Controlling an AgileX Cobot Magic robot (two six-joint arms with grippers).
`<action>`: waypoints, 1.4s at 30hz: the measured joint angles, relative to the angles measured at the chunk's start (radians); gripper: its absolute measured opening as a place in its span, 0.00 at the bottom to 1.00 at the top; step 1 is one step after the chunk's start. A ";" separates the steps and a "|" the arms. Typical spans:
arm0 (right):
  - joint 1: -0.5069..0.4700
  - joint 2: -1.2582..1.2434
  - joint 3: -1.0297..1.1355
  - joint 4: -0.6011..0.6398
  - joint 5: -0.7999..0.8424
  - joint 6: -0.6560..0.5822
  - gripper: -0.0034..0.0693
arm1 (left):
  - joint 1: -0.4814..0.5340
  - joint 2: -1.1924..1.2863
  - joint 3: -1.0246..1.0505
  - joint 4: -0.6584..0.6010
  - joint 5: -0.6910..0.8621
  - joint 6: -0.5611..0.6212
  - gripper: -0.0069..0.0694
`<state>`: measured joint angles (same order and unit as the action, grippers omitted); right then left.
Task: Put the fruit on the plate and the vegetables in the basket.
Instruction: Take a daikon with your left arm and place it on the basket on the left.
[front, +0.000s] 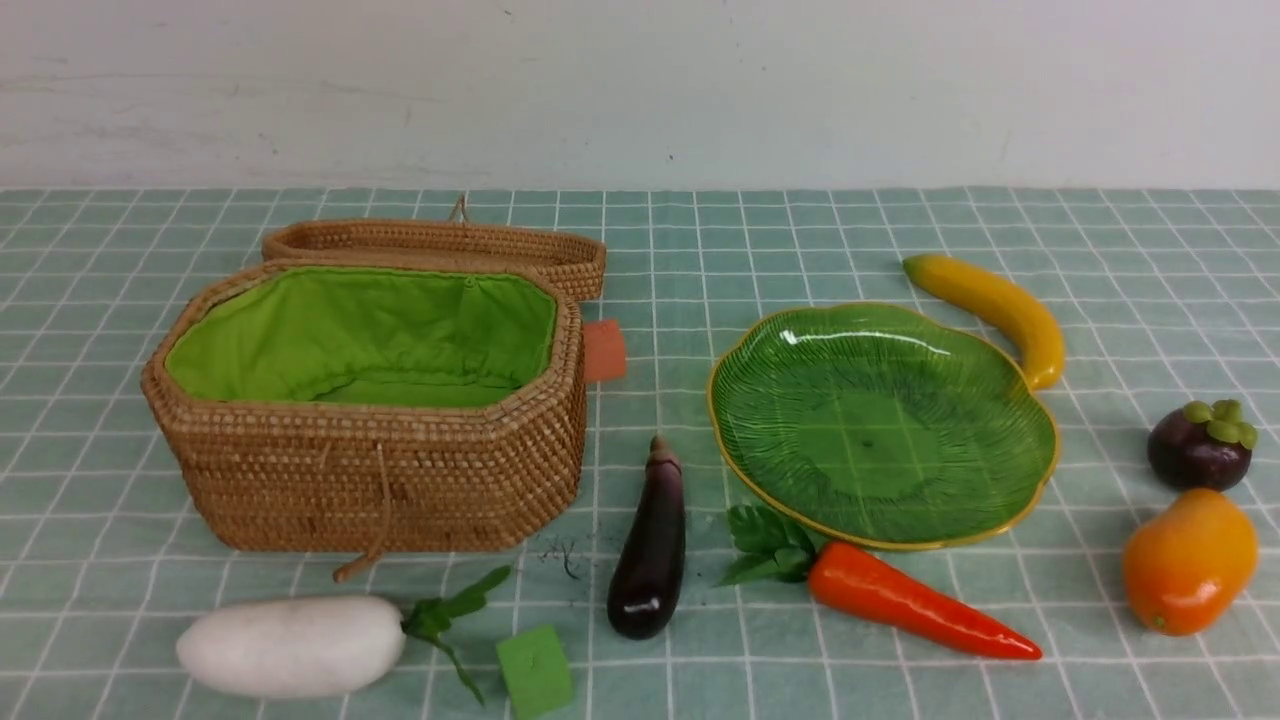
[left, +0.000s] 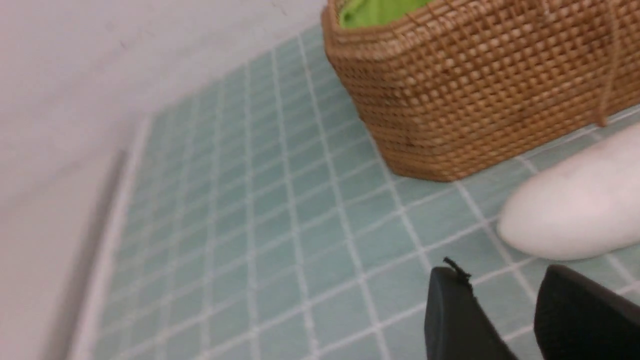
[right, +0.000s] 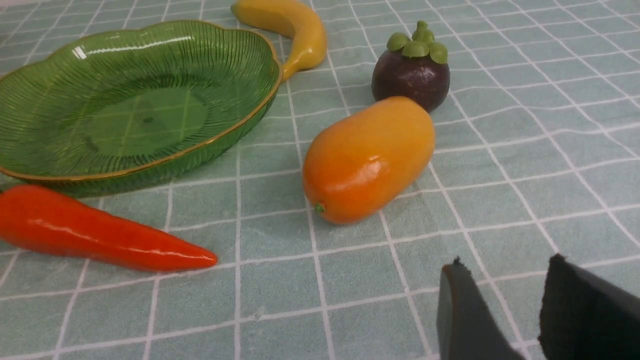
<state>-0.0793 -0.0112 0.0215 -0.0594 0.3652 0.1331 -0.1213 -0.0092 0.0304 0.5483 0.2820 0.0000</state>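
The open wicker basket (front: 380, 470) stands at the left and the empty green plate (front: 880, 420) at the right. A banana (front: 1000, 305) lies behind the plate; a mangosteen (front: 1198, 445) and an orange fruit (front: 1190, 560) lie to its right. In front lie a carrot (front: 910, 600), an eggplant (front: 652, 545) and a white radish (front: 290, 645). Neither arm shows in the front view. My left gripper (left: 500, 270) is open and empty, low over the cloth just short of the radish (left: 575, 210) and the basket (left: 475, 95). My right gripper (right: 506, 262) is open and empty, short of the orange fruit (right: 367, 160).
A small green cube (front: 535, 670) lies at the front beside the radish leaves. The basket's lid (front: 440, 245) hangs open behind it, and an orange tab (front: 604, 350) sticks out at its right side. A pale wall (front: 640, 90) closes the far edge of the table.
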 joint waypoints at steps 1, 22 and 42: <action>0.000 0.000 0.000 0.000 0.000 0.000 0.38 | 0.000 0.000 0.000 0.022 -0.001 0.007 0.40; 0.000 0.000 0.000 0.000 0.000 0.000 0.38 | 0.000 0.000 0.000 0.607 -0.356 0.019 0.40; 0.000 0.000 0.000 0.000 0.000 0.000 0.38 | 0.000 0.000 0.000 0.544 -0.200 -0.299 0.40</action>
<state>-0.0793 -0.0112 0.0215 -0.0594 0.3652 0.1331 -0.1213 -0.0092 0.0304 1.0927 0.0825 -0.2986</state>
